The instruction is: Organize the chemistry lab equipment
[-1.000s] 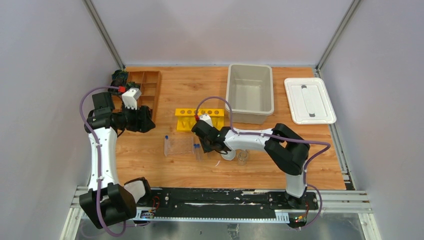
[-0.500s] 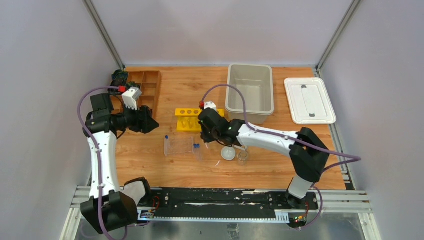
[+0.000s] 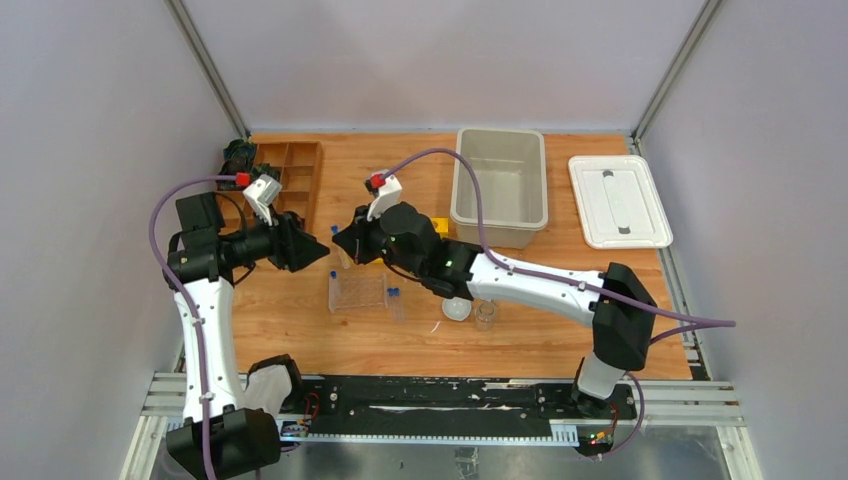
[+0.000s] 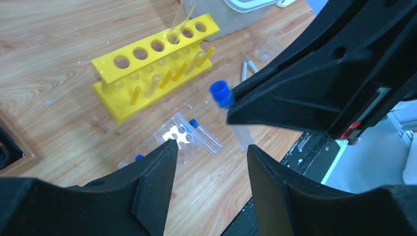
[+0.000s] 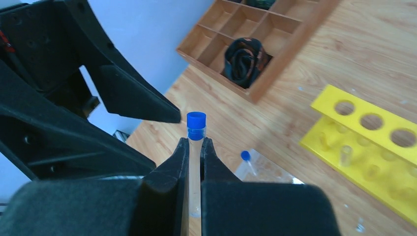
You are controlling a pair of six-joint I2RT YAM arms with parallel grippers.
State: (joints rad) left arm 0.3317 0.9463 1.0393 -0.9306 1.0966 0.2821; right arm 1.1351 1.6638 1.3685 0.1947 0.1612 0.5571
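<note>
From above, the right arm covers nearly all of the yellow rack (image 3: 440, 226), leaving one corner showing by the bin (image 3: 498, 190). There the tube (image 5: 195, 167) is no more than a blue speck between the two end effectors at centre left. In the left wrist view the beaker (image 4: 268, 46) is only a blurred clear ring near the top edge, and the small white pieces beside it are too faint to name. The right end effector (image 5: 195, 143) is clamped on the tube, its fingers pressed to the clear sides. The left end effector (image 4: 211, 147) has its fingers apart, with the tube just past their tips. In the right wrist view the tube stands upright in the frame, its blue cap above the fingertips and near a left finger at upper left. In the left wrist view its long axis slants, cap at upper left and clear end at lower right, off the table (image 3: 330, 345). On the light wood below lies the clear rack (image 3: 357, 291), with more tubes (image 3: 394, 296) just beside it and a bowl (image 3: 456, 308) further right. The tray (image 3: 290, 170) sits at the table's upper left and a white lid (image 3: 619, 200) at upper right. Plain pale walls close in three sides.
</note>
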